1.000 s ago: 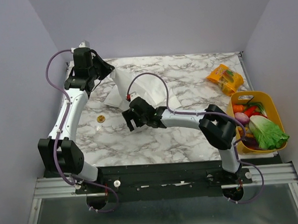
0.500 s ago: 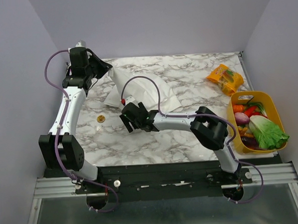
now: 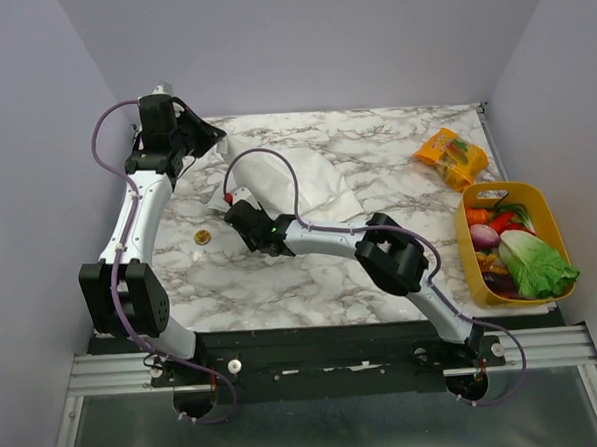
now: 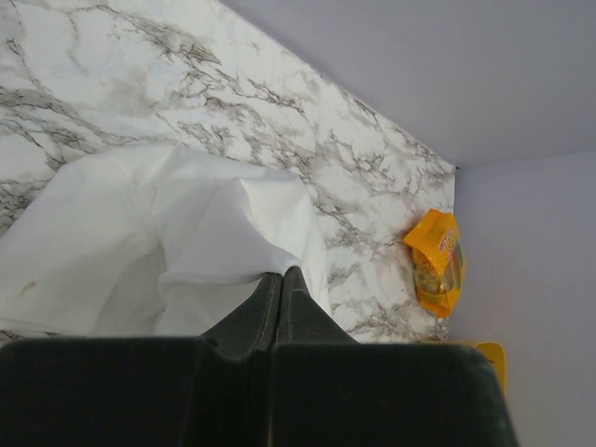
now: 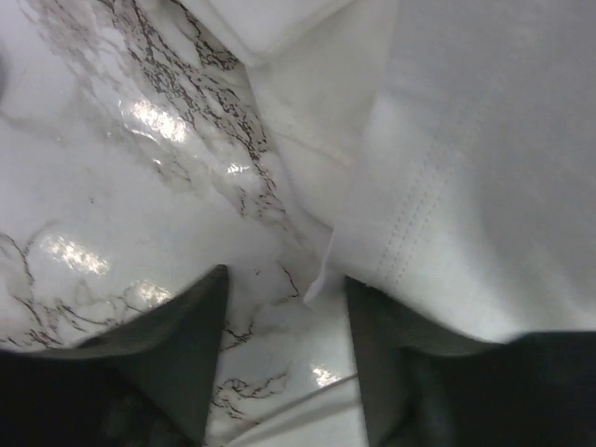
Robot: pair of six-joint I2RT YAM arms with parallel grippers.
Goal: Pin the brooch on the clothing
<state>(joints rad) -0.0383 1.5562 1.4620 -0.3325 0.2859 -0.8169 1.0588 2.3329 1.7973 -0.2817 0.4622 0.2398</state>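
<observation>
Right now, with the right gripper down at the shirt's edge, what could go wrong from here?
1. The right gripper has its jaws apart around only a corner of the T-shirt hem; a grip that shallow may slip off.
2. The brooch lies loose on the table just beside that gripper; the arm or dragged fabric could knock it away.
3. The left gripper pinches just a small fold, so a hard pull might tug it free.

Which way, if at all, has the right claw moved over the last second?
Yes: the right claw slid left across the marble table, closing on the T-shirt hem near the gold brooch, which stayed put.
</observation>
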